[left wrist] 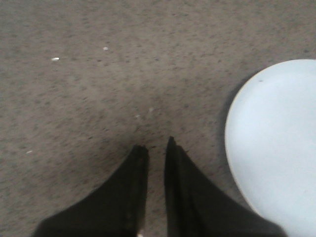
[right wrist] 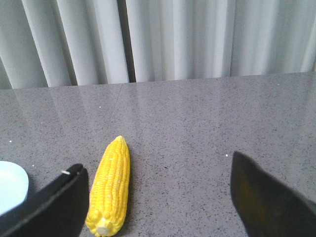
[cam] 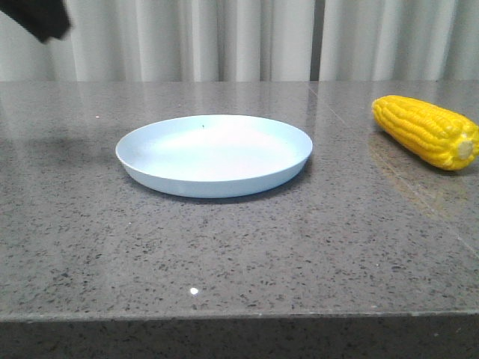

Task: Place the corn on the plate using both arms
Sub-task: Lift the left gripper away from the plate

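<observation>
Right jaws spread wide, nothing between; corn lies on surface well beyond the fingers, seen between them. Left jaws nearly closed, empty, above bare surface; plate off to one side. Curtain farthest.

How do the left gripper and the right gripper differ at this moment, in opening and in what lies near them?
The left gripper is nearly closed, with a thin gap; the right gripper is wide open. The left gripper hangs beside the plate; the right gripper has the corn well beyond its fingers. Both are dark, empty and above the table.
</observation>
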You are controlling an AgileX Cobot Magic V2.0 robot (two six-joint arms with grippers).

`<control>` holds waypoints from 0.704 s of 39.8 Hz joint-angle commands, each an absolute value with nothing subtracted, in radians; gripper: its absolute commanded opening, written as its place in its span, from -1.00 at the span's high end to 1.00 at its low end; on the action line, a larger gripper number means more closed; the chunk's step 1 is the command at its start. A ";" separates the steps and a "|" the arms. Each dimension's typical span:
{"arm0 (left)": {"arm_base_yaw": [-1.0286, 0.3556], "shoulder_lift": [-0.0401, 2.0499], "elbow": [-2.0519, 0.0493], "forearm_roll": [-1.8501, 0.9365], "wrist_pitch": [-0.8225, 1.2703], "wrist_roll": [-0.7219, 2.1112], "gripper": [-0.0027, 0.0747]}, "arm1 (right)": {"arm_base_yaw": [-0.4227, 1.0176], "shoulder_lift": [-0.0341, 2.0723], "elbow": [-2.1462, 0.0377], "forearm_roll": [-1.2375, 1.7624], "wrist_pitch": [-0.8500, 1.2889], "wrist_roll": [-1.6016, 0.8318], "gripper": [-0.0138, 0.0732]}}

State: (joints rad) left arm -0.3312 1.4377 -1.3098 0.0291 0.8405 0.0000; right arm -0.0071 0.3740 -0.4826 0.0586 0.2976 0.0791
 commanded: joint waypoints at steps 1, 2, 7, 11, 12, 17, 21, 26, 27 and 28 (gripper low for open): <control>-0.330 1.332 -1.295 0.122 0.825 -0.040 0.98 | -0.010 0.387 -0.516 0.060 0.221 0.078 -0.72; -0.330 1.316 -1.283 0.123 0.823 -0.050 0.98 | -0.010 0.387 -0.516 0.060 0.221 0.078 -0.72; -0.330 1.203 -1.179 0.121 0.783 -0.067 0.98 | -0.010 0.387 -0.516 0.060 0.221 0.078 -0.72; -0.330 1.100 -1.072 0.121 0.721 -0.082 0.98 | -0.010 0.387 -0.516 0.060 0.221 0.078 -0.72; -0.330 1.074 -1.045 0.121 0.703 -0.082 0.98 | -0.010 0.387 -0.516 0.060 0.221 0.078 -0.72; -0.330 0.885 -0.853 0.121 0.544 -0.080 0.98 | -0.010 0.387 -0.516 0.060 0.221 0.078 -0.72; -0.332 0.723 -0.715 0.121 0.442 -0.080 0.98 | -0.010 0.387 -0.516 0.060 0.221 0.078 -0.72; -0.332 0.514 -0.579 0.125 0.392 -0.080 0.98 | -0.010 0.387 -0.516 0.060 0.221 0.078 -0.72; -0.332 0.471 -0.563 0.127 0.389 -0.080 0.98 | -0.010 0.387 -0.516 0.060 0.221 0.078 -0.72; -0.332 0.430 -0.543 0.127 0.388 -0.080 0.98 | -0.010 0.387 -0.516 0.060 0.221 0.078 -0.72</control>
